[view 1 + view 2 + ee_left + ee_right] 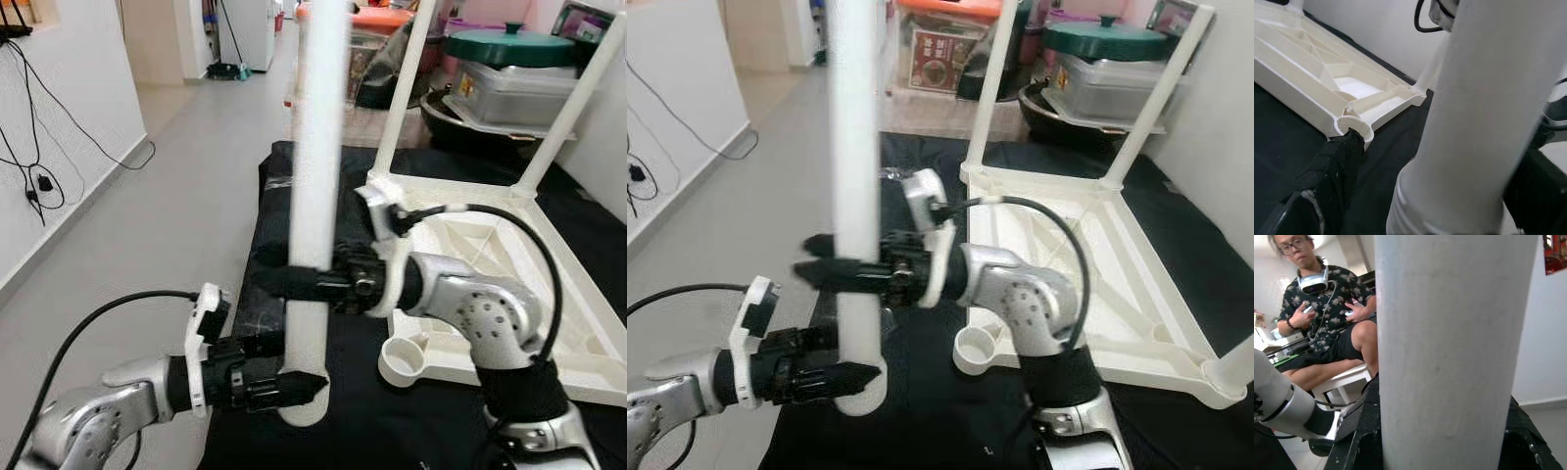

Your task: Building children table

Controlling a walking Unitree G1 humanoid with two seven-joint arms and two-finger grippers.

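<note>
White table leg [318, 147] gripped by right claw, left claw open around it; right wrist cam adds seated person [1327, 313]

1. I see even, bright indoor light with soft, faint shadows.
2. The tall white plastic table leg [318, 147] looms close and blurred in both wrist views.
3. Head views show some motion blur; the pale grey floor [186, 196] carries mild sheen.

No legible text or labels
</note>
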